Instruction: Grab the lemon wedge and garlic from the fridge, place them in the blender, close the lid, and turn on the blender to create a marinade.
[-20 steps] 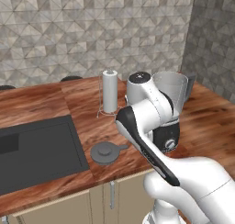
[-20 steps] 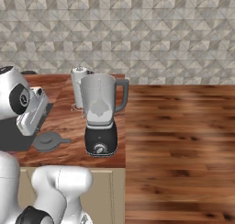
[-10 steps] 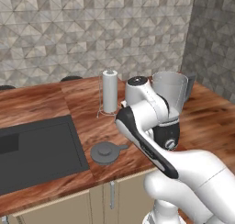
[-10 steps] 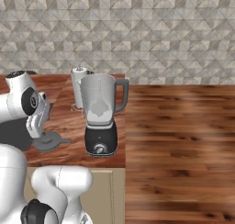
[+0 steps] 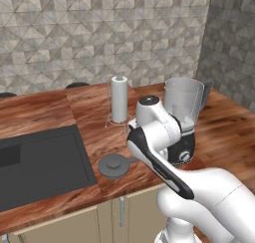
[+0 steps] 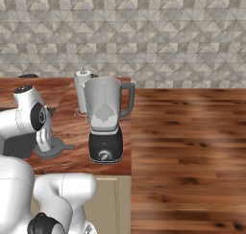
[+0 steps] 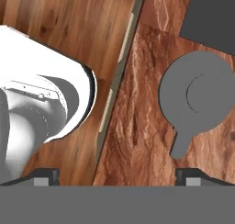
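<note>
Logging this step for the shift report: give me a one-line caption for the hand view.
Open fingers hover over the countertop, the lid lying flat just ahead, tab toward the camera.

A wall (image 5: 74, 28) of grey stone tiles cut in triangular facets runs along the far side of the room, and a darker stretch of the same tiling (image 5: 231, 43) turns the corner at the right. Against it stands a reddish-brown wooden tabletop (image 5: 45, 112) with a strong grain. A dark, flat rectangular sink (image 5: 35, 162) is set into its left part. Below the near edge are pale beige cabinet doors (image 5: 74, 227) with a slim metal handle (image 5: 121, 209). To the right of the tabletop, a floor (image 6: 192, 146) of warm brown wooden planks spreads out. The light is even and soft.
</note>
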Motion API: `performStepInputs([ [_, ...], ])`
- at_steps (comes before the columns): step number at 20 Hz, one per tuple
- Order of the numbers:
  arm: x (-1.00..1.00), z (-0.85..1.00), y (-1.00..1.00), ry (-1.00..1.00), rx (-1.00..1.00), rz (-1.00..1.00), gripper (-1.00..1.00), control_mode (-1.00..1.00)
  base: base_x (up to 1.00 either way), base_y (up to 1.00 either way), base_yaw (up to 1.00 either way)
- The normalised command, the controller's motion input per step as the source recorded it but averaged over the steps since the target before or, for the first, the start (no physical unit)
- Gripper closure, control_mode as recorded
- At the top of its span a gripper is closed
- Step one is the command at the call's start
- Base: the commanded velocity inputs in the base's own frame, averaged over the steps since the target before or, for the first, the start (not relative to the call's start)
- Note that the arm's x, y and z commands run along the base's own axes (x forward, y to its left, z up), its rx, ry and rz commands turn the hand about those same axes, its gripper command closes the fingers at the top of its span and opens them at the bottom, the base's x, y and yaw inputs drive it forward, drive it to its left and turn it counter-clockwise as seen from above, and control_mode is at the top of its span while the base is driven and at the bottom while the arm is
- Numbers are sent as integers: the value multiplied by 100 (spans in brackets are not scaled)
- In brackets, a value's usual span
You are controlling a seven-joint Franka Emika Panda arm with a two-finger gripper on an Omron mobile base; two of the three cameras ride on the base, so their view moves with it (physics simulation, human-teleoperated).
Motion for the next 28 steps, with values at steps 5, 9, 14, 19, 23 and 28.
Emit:
performStepInputs([
  [5,1,-24,3,0,0,3,-100,-100,0,0,0],
  [9,9,-15,2,0,0,1,-100,-100,0,0,0],
  [14,14,-13,0,-1,0,2,-100,-100,0,0,0],
  [19,25,-14,0,-1,0,5,-100,-100,0,0,0],
  [23,30,-11,0,0,0,6,-100,-100,0,0,0],
  [28,29,-11,2,0,0,7,-100,-100,0,0,0],
])
